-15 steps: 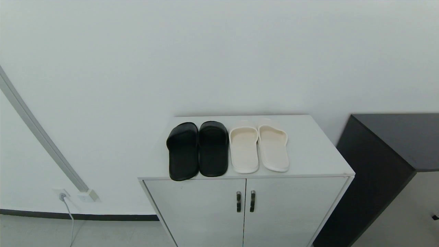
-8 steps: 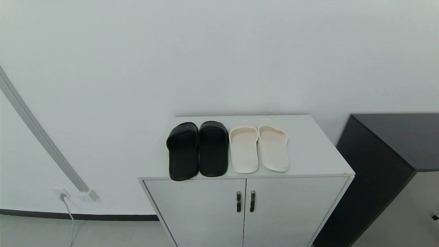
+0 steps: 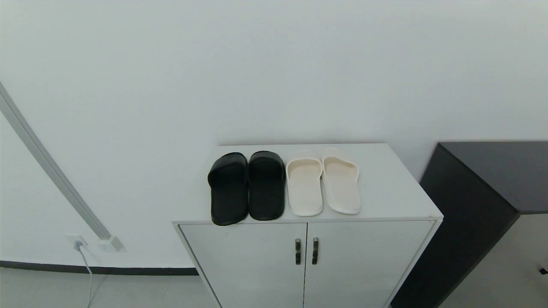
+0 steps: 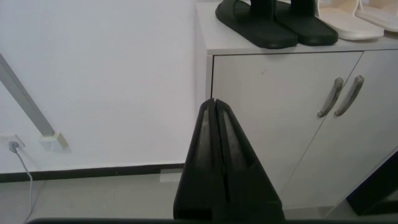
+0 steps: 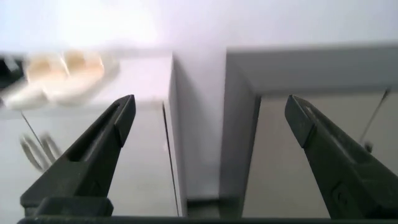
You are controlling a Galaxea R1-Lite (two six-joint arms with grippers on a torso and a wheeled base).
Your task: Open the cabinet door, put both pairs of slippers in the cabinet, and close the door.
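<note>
From the head camera I see the white cabinet (image 3: 376,201) with both doors (image 3: 252,265) shut and two dark handles (image 3: 298,251) side by side where the doors meet. On its top the black slippers (image 3: 246,188) lie on the left and the cream slippers (image 3: 323,184) just beside them on the right, each pair's shoes lying side by side, heels toward me at the front edge. A dark cabinet (image 3: 471,205) stands close against its right side, and a wall socket (image 3: 77,243) with a cable sits low on the left. On the left wrist camera, my left gripper (image 4: 214,121) is clenched, fingers pressed together with nothing between them, low in front of the cabinet's left corner. On the right wrist camera, my right gripper (image 5: 211,109) is released, fingers (image 5: 99,143) spread wide, facing the gap between the two cabinets.
</note>
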